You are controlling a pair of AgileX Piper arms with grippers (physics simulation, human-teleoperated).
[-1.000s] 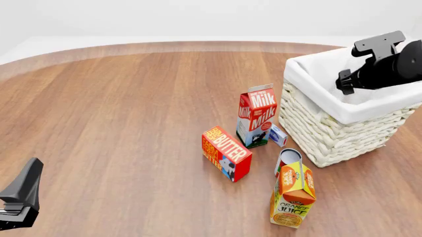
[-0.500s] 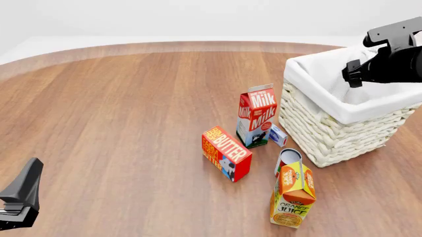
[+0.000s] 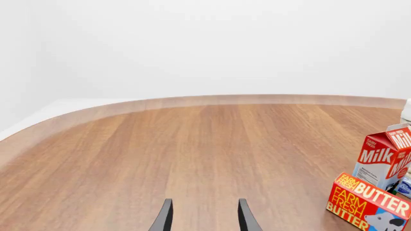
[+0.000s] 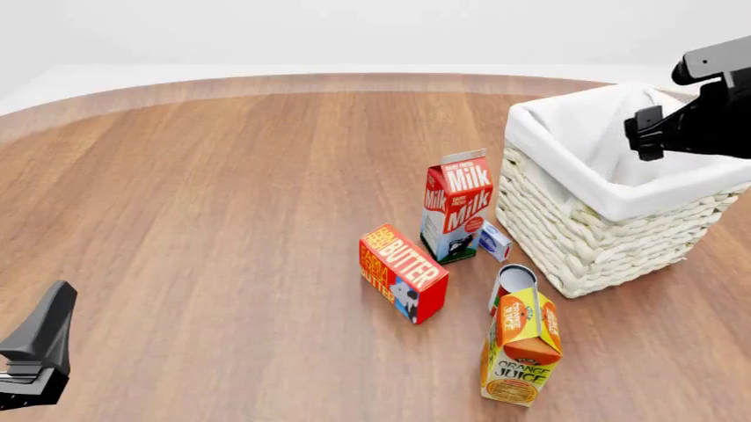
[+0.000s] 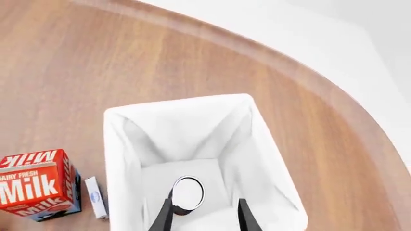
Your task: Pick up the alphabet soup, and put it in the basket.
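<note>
A: Left wrist view. Left pincer (image 3: 204, 216) low over bare wooden surface (image 3: 192, 144), fingers parted, nothing between. Milk carton (image 3: 387, 156) upright at right edge, butter box (image 3: 367, 202) nearer, just beside it.

B: Front view?

A: Basket (image 4: 586, 237) at right, white lining folded over rim. Right arm (image 4: 702, 119) above its far right side; pincer itself only partly visible here. Milk carton (image 4: 455, 207) standing left of basket, small blue-and-white box (image 4: 494, 240) between the two. Butter box (image 4: 403, 272) nearer and left. Red-and-white can (image 4: 512, 283) just behind orange juice carton (image 4: 521, 347), nearest of the group. Left pincer (image 4: 35, 347) at near left corner, well apart from everything.

B: Right wrist view? Soup?

A: Looking straight down into basket (image 5: 122, 144). Alphabet soup (image 5: 186, 191) upright on lined floor, pale round top showing, label hidden. Right pincer (image 5: 204, 216) above, fingers spread, gripping nothing; one fingertip overlapping can's rim in view, contact impossible to judge. Milk carton (image 5: 38, 185) outside basket wall, small box (image 5: 96, 197) between.
</note>
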